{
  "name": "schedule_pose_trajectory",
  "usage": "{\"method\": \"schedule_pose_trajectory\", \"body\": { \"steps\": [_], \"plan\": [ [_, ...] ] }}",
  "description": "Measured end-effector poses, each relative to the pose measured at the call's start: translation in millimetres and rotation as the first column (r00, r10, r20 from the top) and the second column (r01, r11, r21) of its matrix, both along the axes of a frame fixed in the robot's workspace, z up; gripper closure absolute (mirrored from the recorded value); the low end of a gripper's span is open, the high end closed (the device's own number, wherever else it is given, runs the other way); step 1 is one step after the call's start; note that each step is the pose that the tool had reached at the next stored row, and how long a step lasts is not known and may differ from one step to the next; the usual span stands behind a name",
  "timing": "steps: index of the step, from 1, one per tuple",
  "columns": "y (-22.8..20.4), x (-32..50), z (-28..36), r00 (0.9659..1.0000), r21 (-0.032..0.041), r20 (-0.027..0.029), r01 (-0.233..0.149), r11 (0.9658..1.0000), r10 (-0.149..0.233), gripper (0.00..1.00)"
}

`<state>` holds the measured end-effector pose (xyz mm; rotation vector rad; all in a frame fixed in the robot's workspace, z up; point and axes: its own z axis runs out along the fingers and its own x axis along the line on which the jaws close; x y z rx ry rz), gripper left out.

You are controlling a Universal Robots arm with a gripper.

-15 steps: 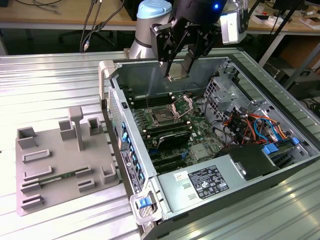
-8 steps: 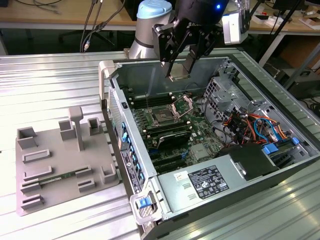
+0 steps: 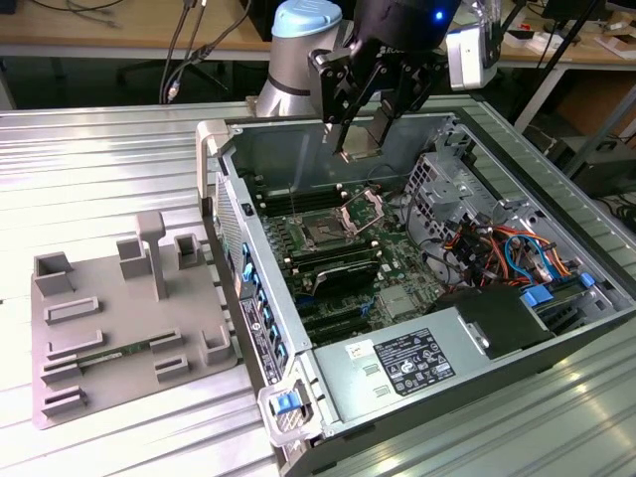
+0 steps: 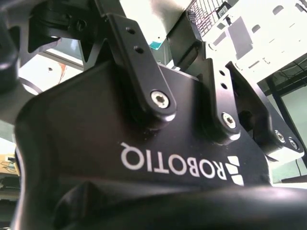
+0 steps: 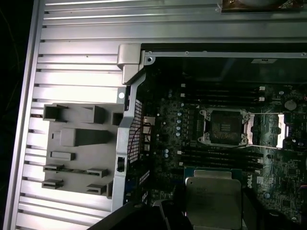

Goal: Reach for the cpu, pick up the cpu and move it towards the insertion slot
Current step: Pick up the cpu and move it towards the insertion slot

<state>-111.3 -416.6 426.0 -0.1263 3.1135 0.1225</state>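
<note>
Gripper (image 3: 360, 124) aloft over the open computer case (image 3: 477, 328), fingers clamped on the cpu (image 5: 213, 201).

The cpu's silvery top shows between the dark fingers (image 5: 252, 208) in the first wrist view. The insertion slot (image 5: 225, 126) lies below the gripper on the green circuit board (image 3: 397, 263), retention frame (image 3: 364, 209) swung open. A grey plastic tray (image 3: 119, 318) sits well apart, outside the case.

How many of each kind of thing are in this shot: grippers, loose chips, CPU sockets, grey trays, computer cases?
gripper, shut on the chip: 1
cpu, held above the board: 1
insertion slot, frame open: 1
grey tray, beside the case: 1
computer case, lying open: 1
Total: 5
</note>
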Motion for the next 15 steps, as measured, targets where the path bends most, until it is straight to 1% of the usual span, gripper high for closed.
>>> {"method": "schedule_pose_trajectory", "body": {
  "steps": [15],
  "plan": [
    [0.0,7.5,-2.0,1.0000,0.0000,0.0000,0.000,1.0000,0.000,0.45]
  ]
}}
